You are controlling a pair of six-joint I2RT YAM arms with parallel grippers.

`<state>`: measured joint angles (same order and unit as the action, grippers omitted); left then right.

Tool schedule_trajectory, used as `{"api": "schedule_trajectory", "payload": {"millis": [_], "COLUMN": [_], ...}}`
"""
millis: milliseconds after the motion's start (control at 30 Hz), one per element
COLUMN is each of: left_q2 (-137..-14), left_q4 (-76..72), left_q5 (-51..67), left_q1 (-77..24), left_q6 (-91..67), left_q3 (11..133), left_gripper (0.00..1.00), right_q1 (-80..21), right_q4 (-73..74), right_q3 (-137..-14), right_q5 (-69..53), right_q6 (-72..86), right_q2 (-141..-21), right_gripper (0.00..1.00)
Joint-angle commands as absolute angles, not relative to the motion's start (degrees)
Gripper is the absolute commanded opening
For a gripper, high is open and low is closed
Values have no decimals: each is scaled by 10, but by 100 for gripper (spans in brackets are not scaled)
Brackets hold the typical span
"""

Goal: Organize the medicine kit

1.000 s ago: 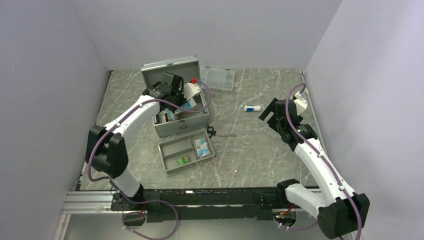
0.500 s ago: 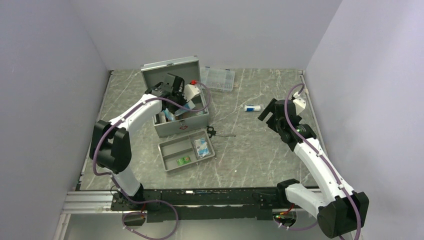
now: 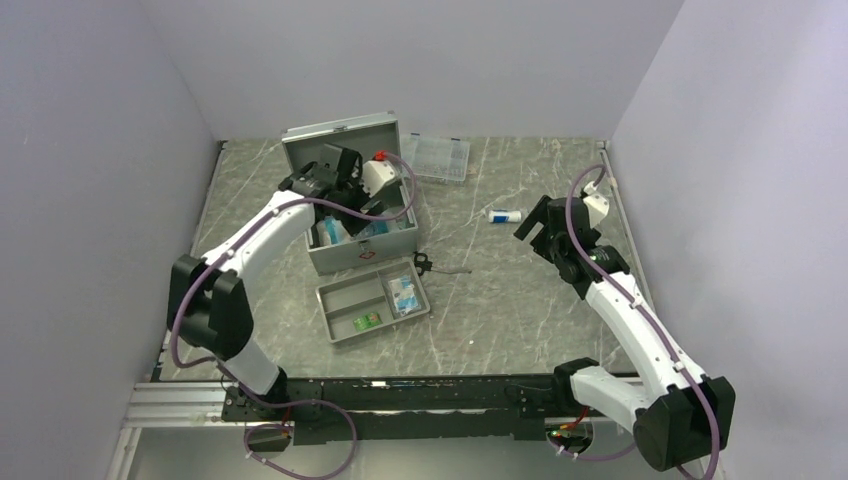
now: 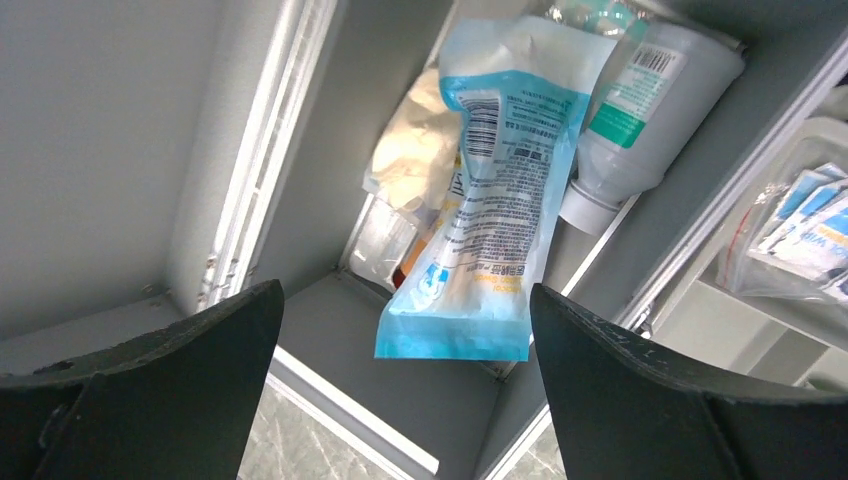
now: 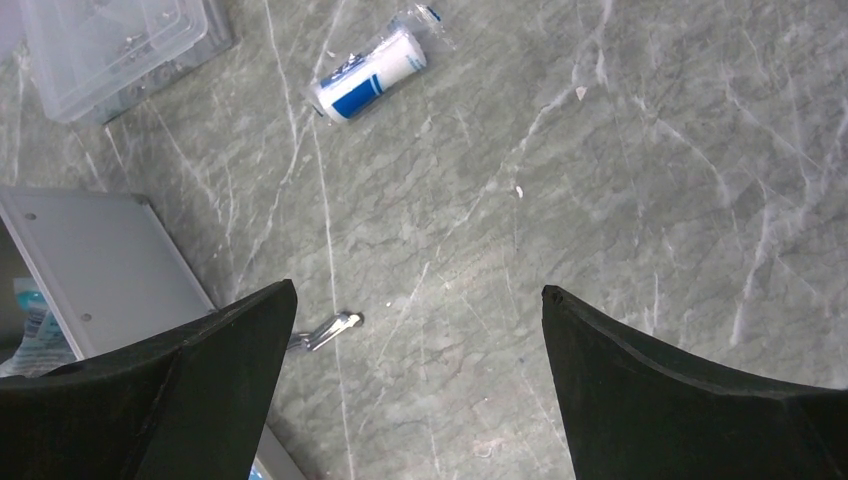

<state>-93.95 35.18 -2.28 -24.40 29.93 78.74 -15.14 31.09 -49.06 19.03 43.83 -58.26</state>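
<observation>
1. Furthest left, the left end effector [image 3: 368, 205] hangs over the open medicine kit [image 3: 362, 250]. Its jaws are spread wide and hold nothing. The kit sits directly beneath it on the bench [image 3: 500, 300], with the lid raised on the far side.
2. In the left wrist view, a blue pouch [image 4: 490, 200] lies inside the kit, below the gap between the fingers. Its long axis runs away from the end effector. A white bottle [image 4: 640, 110] lies beyond it, toward the right finger. We cannot tell whether the pouch rests flat.
3. Just beside the kit's front wall lies a shallow grey divided tray [image 3: 350, 298] holding small packets. It is nearer the left end effector than the right.
4. Further right, a small white and blue roll [image 3: 504, 214] lies alone on the bench. It is well apart from the kit and much nearer the right end effector.
5. Furthest right, the right end effector [image 3: 545, 225] hovers above the bench, jaws wide and empty. In its wrist view the roll sits ahead of the fingertips, toward the left finger. The roll's long axis slants closer to the line between the fingers than across it.
6. We judge the right arm better placed to fetch the roll. It would need to reach forward and turn the wrist so the fingers close across the roll's short side.
</observation>
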Motion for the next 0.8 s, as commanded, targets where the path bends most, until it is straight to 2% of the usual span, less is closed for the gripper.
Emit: {"api": "schedule_trajectory", "payload": {"millis": [0, 267, 333, 767], "left_q2": [-869, -776, -754, -621], "left_q4": [342, 332, 337, 327], "left_q5": [-5, -33, -10, 27], "left_q1": [-247, -251, -251, -249], "left_q6": [262, 157, 144, -12], "left_q3": [809, 812, 810, 708], "left_gripper": [99, 99, 99, 99], "right_q1": [-150, -149, -149, -132], "right_q4": [277, 251, 249, 215], "right_q3": [-512, -548, -559, -618], "right_q5": [183, 179, 184, 160], "right_q6": [423, 411, 413, 475], "right_q2": [-594, -655, -675, -813], "right_gripper": [95, 95, 95, 93]}}
